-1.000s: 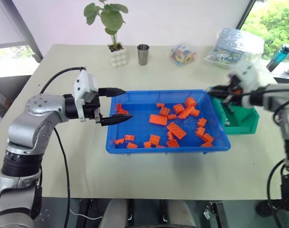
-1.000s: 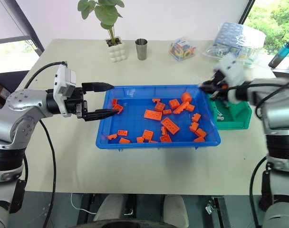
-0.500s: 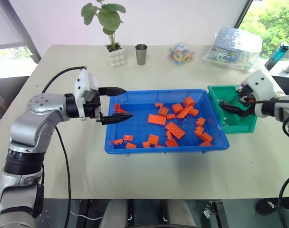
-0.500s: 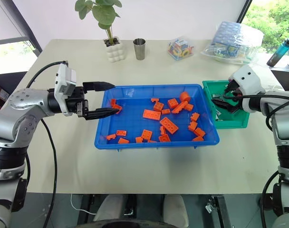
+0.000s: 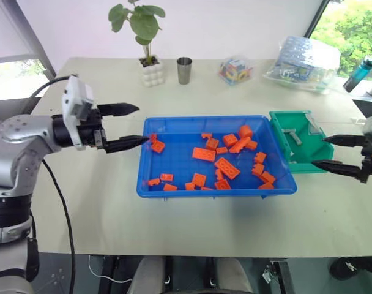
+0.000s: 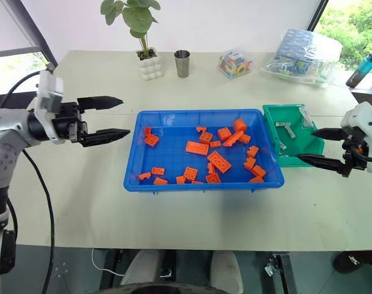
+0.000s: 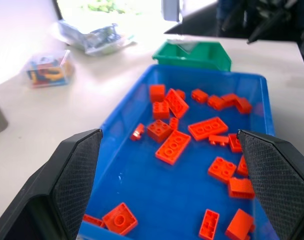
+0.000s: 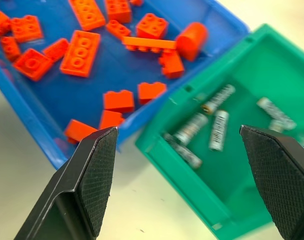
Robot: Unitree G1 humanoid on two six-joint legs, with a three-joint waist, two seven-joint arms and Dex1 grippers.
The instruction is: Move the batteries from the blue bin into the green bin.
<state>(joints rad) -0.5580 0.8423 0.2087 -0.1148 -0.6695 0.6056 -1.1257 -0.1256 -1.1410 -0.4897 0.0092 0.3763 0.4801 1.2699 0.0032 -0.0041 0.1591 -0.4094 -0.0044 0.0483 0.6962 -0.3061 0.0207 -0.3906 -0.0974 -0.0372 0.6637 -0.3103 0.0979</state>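
Right end effector (image 6: 320, 147) partly open, empty, right of green bin (image 6: 296, 150) holding batteries (image 8: 219, 130); left end effector (image 6: 115, 116) open, empty, left of blue bin (image 6: 174, 184).

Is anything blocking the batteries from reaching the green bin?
Nothing visible does. The batteries already lie inside the green bin; the blue bin holds orange bricks, with no battery visible among them.

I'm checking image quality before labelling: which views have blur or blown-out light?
Right wrist view: the slim silver-grey batteries in the small green plastic bin look smeared. Left wrist view: the far background is overexposed. Head views: sharp, evenly lit.
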